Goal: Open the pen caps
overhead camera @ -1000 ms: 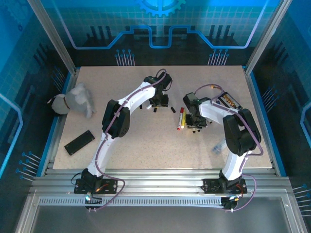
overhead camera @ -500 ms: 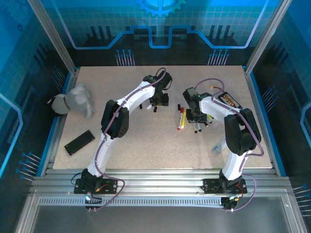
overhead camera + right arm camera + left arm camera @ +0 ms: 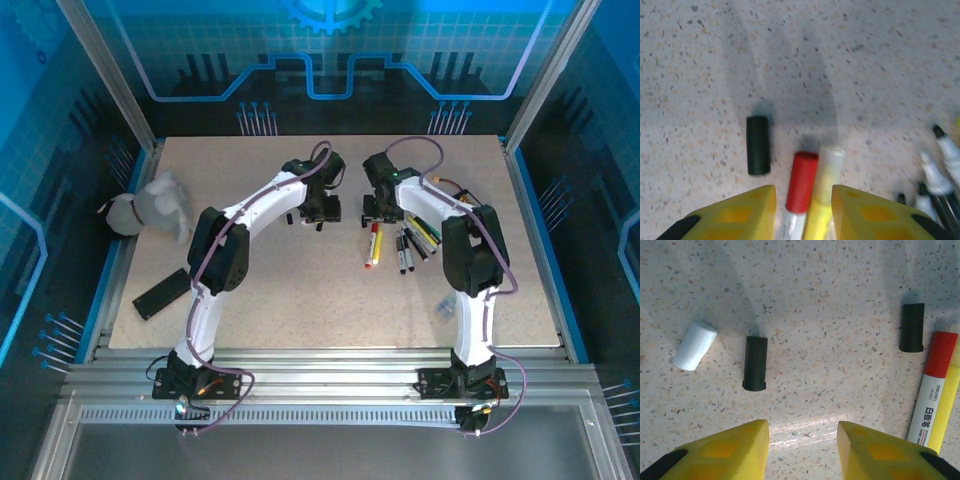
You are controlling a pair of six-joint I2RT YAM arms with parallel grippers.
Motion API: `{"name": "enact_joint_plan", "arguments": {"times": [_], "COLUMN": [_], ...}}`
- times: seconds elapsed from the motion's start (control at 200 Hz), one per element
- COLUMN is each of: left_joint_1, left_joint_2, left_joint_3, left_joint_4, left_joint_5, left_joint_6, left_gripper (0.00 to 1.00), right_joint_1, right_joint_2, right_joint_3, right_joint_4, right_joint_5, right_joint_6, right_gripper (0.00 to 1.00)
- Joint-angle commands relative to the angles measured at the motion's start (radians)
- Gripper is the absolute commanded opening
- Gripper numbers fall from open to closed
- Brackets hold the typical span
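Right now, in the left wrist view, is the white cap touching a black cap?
No, the white cap lies apart from the nearest black cap, bare table between them.

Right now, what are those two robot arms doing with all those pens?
Two robot arms are taking caps off pens. Both grippers are open and holding nothing. The left gripper hovers above a white cap and a black cap lying loose on the table. The right gripper is over a red-capped pen and a yellow pen, both capped. Several uncapped pens lie beside them.
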Motion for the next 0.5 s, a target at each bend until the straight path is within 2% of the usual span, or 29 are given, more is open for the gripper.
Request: {"name": "enact_joint_plan", "arguments": {"times": [0.0, 0.495], "left_joint_1": [0.015, 0.021], "left_joint_2": [-0.059, -0.063], "left_joint_3": [-0.040, -0.052], "left_joint_4": [0.033, 0.034], "left_joint_5": [0.024, 0.027], "left_joint_6": [-0.017, -0.015], "left_gripper": [0.41, 0.41], "right_joint_1": [-0.017, -0.016], "right_joint_2": [0.053, 0.165], "right_joint_3": [0.067, 0.164], "right_joint_4": [0.010, -0.002], "right_joint_5": [-0.039, -0.067], "right_joint_6": [-0.008, -0.008], "right_gripper": [0.35, 0.35]}}
